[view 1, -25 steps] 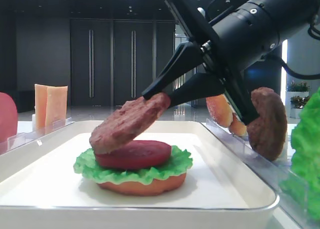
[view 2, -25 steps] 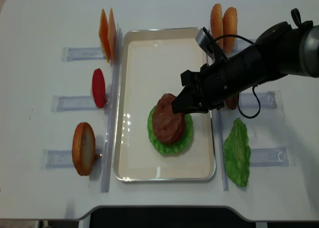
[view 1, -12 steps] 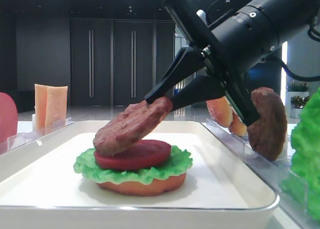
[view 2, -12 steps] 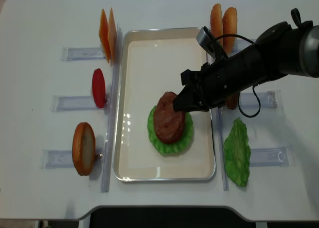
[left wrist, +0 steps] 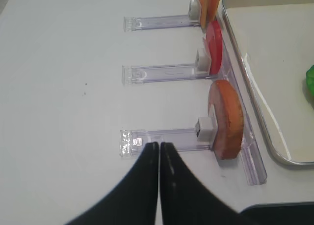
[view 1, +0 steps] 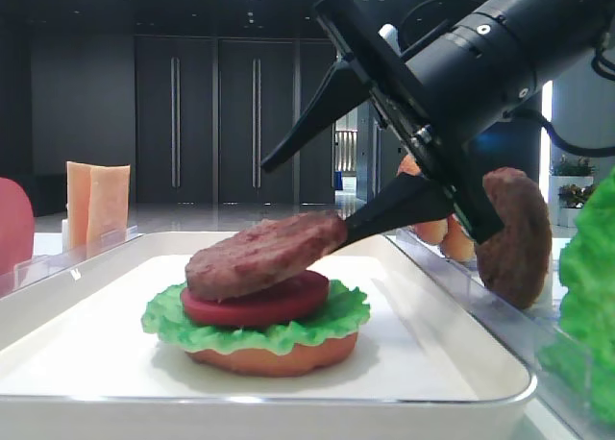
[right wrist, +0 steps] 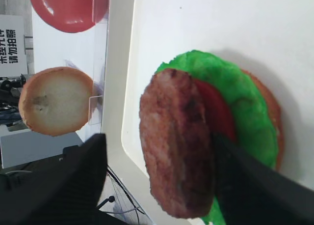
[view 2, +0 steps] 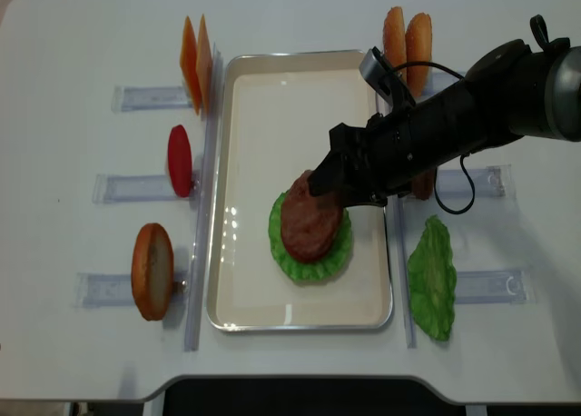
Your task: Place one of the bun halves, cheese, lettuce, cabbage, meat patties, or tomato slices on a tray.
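My right gripper [view 1: 332, 185] spread wide, gripping nothing; upper finger lifted clear, lower finger tip under raised right edge of meat patty [view 1: 264, 256]. Patty tilted, left edge resting on tomato slice [view 1: 255, 303], over lettuce [view 1: 255, 325] and bun half [view 1: 274, 355], mid white tray [view 1: 461, 349]. Patty lies down-left of my jaws; exit path up-right, judged. Left gripper [left wrist: 159, 158] pinched closed, empty, well apart raised above the table.
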